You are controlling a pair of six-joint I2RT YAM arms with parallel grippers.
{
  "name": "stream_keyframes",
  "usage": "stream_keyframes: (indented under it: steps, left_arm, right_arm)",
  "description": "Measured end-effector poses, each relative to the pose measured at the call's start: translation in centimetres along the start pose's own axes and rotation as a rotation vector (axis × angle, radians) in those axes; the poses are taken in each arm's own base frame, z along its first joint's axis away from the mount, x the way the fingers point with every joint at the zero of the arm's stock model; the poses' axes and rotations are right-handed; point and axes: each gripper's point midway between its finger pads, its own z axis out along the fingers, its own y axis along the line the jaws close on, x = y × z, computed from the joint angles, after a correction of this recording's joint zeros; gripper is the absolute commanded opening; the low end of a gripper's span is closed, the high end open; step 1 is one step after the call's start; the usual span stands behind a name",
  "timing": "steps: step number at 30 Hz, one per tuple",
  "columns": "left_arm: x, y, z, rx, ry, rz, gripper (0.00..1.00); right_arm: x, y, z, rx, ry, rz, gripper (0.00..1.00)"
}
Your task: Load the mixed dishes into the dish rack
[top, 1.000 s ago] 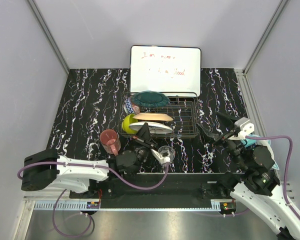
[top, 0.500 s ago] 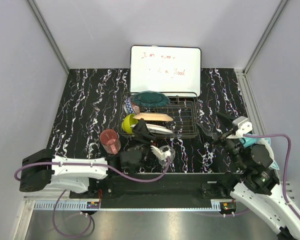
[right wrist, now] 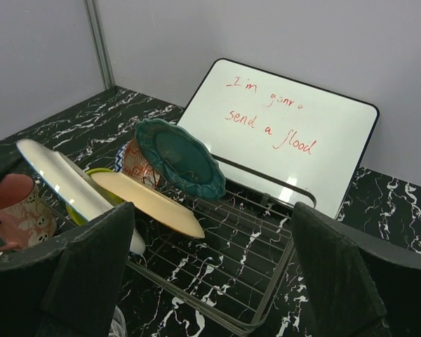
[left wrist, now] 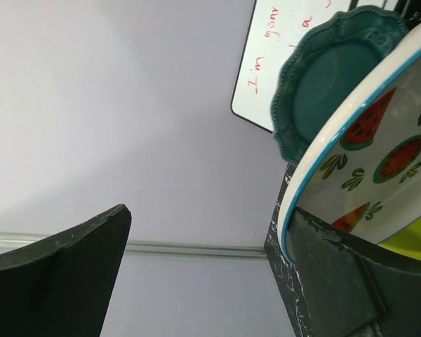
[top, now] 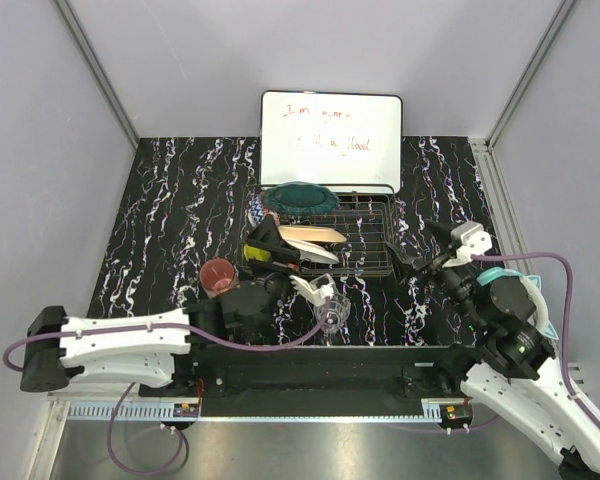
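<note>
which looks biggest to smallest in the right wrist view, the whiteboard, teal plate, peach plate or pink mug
1. white handwritten whiteboard
2. teal scalloped plate and peach plate: about alike, both tilted, so no ranking between them
3. pink patterned mug, partly hidden at the left edge

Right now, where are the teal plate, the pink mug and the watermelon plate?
teal plate (right wrist: 179,158): right wrist view, on its dark centre.
pink mug (top: 219,278): top view, on its open mouth.
watermelon plate (left wrist: 407,105): left wrist view, on its white face.
</note>
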Motion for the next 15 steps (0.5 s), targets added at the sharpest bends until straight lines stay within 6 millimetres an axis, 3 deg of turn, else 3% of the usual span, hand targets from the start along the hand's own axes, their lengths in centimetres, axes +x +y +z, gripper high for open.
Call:
stream_keyframes:
  steps: [5,15]
  left_arm:
    - [1.6,2.0,-1.3,-0.022,0.036,-0.061,0.99]
    - [0.5,-2.2,-1.7,0.081,0.011,-0.042,0.92]
  right_arm:
    - [1.1,0.3,0.9,-0.005,0.056,-0.011,1.00]
    - [1.0,0.0,0.3,0.003,0.064,-0.005,1.00]
